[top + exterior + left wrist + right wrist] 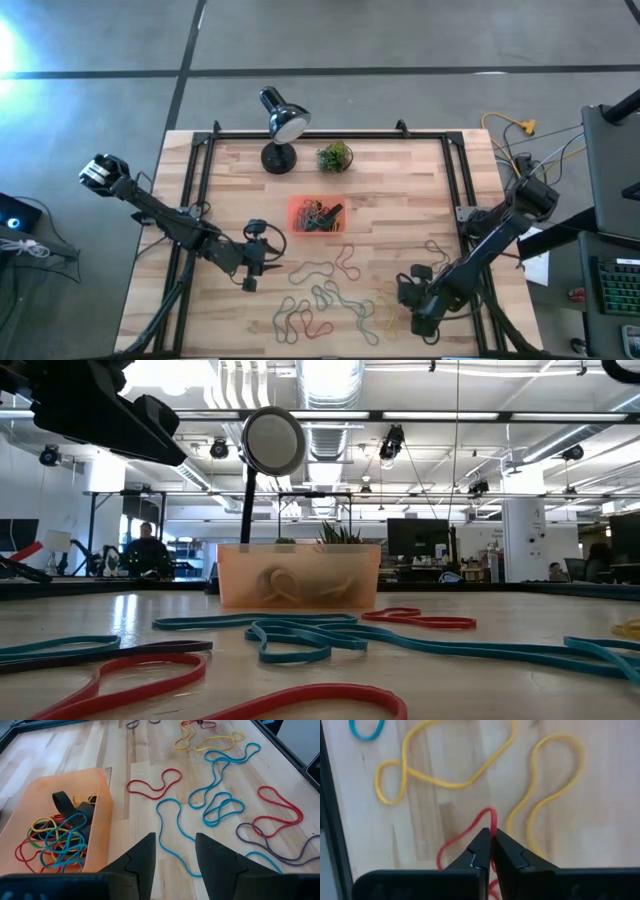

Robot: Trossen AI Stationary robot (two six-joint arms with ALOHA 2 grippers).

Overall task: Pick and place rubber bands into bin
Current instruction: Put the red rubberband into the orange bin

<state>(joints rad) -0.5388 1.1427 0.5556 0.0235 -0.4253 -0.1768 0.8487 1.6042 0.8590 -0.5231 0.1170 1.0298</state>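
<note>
The orange-red bin point(315, 215) sits mid-table and holds a tangle of bands point(55, 837); the low view shows its side wall point(300, 575). Many rubber bands point(325, 300) in red, blue, yellow and grey lie loose on the wood nearer the table's near edge. My left gripper point(175, 845) is open, hovering just left of the bin's near corner, short of a blue band point(172, 827) that it does not touch. My right gripper point(491, 836) is low over the table's right near part point(415, 290), shut on a red rubber band. My right gripper pinches a bend of the red rubber band point(489, 816) between its two fingertips point(479, 845), coming from above. The loop's curve pokes out just past the tips, and one strand point(451, 845) trails away beside the fingers. Whether the band is clear of the wood I cannot tell.
A black desk lamp point(280, 125) and a small potted plant point(334, 156) stand behind the bin, toward the far edge. Two yellow bands point(445, 780) lie right beside the pinched red one. Black frame rails point(465, 200) run along the table's sides.
</note>
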